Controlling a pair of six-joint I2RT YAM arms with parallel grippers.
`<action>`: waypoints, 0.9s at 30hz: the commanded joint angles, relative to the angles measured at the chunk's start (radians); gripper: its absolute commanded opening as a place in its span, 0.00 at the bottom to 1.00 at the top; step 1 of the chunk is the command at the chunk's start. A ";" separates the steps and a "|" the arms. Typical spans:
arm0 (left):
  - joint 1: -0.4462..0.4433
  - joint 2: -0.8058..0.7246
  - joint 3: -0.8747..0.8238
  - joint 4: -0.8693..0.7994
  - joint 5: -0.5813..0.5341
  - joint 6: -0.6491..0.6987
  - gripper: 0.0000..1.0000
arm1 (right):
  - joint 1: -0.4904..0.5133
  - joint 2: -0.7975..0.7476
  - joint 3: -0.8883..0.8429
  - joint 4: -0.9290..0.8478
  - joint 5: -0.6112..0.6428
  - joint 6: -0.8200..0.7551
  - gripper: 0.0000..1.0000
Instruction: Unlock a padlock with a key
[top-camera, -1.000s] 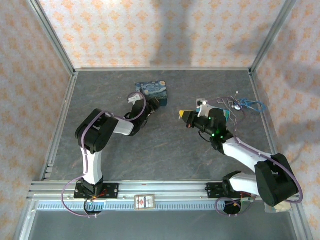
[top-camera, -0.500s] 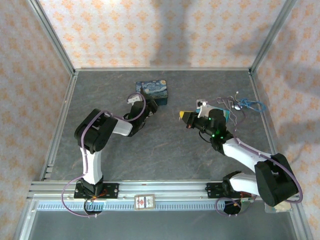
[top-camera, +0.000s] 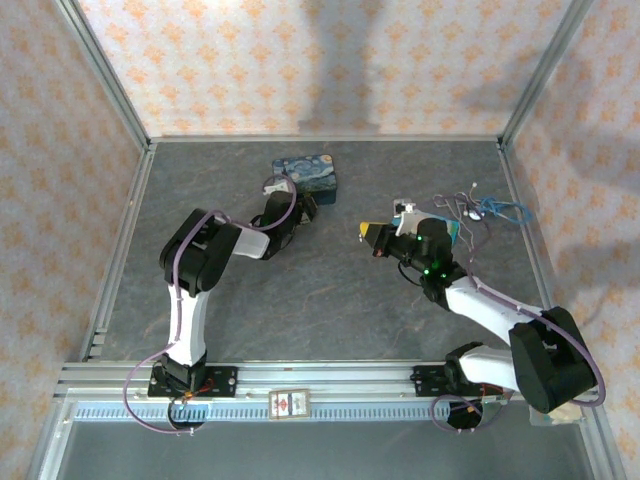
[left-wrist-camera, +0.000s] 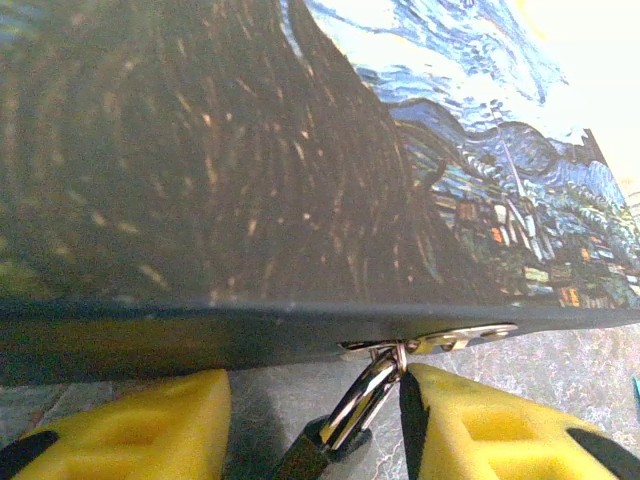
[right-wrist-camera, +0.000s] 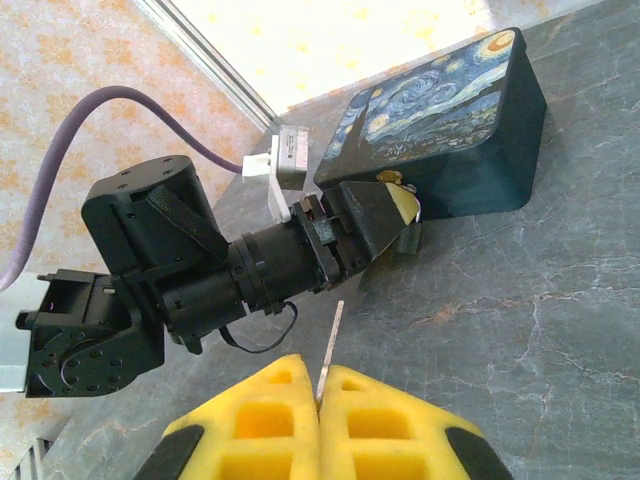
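Padlock (left-wrist-camera: 345, 422), tiny dark body on a thin silvery shackle, hangs off the blue painted rectangular tin (left-wrist-camera: 300, 150) between the part-open left end effector (left-wrist-camera: 312, 390); right end effector (right-wrist-camera: 320, 385), clamped on the thin silvery key (right-wrist-camera: 331, 345) pointing 12 o'clock, has it at 1 o'clock.

Overhead, wrist close-ups sharing blue tin (top-camera: 306, 172)

Blue tin (top-camera: 306, 172) — tangled cords (top-camera: 466, 207) (far right)
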 joint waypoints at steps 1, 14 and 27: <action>-0.001 0.055 0.027 -0.070 0.065 0.018 0.42 | -0.005 -0.019 -0.002 0.030 0.012 -0.018 0.00; 0.011 0.090 0.099 -0.085 0.121 0.020 0.18 | -0.004 -0.008 0.004 0.032 0.009 -0.018 0.00; 0.023 -0.007 0.022 -0.008 0.218 -0.143 0.00 | -0.005 0.020 -0.016 0.064 0.008 0.029 0.00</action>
